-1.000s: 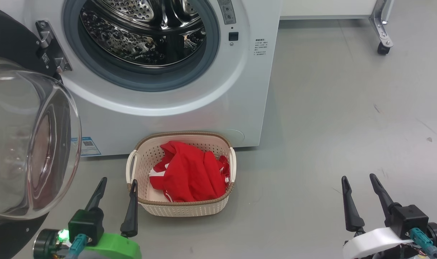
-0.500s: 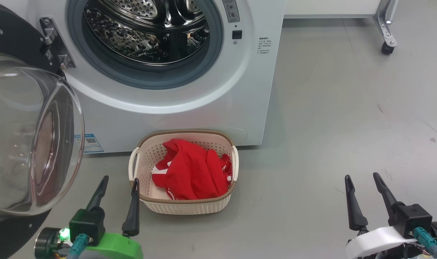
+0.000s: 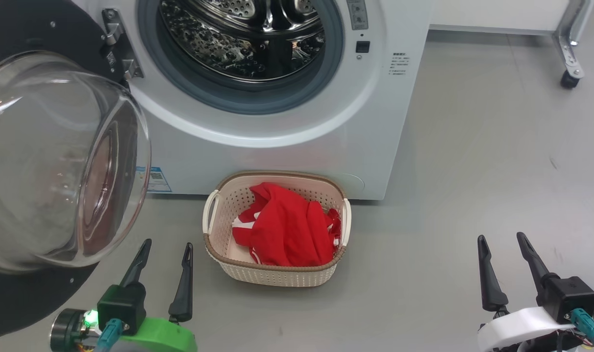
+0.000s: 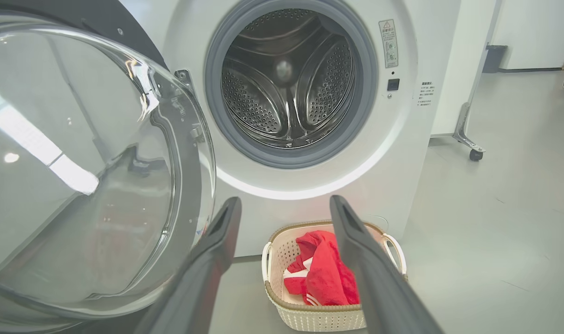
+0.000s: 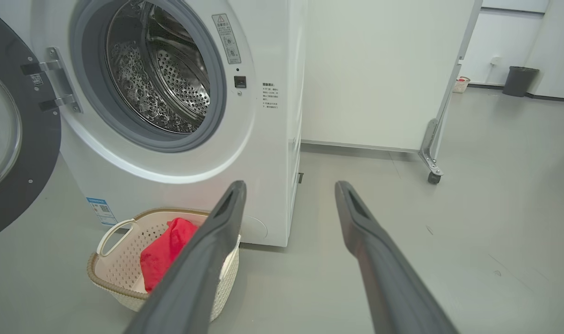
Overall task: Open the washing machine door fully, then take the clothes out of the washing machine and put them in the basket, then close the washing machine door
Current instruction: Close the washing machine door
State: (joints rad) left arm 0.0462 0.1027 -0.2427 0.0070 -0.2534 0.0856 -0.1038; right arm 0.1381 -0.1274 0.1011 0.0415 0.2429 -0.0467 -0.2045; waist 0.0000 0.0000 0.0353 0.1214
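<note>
Our head camera turns left, so the washing machine (image 3: 287, 151), the washing machine door (image 3: 57, 161), the basket (image 3: 277, 272) and the clothes (image 3: 287, 230) sit further right in our view.

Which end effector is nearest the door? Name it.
The left end effector, on the green mount, just beside the open door. The right end effector, on the white mount, is far off across the floor.

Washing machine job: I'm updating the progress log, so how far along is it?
Done: the washing machine door stands wide open, the drum looks empty, and the clothes lie in the basket. In hand: nothing; left gripper and right gripper are open and empty. Left: closing the door.
</note>
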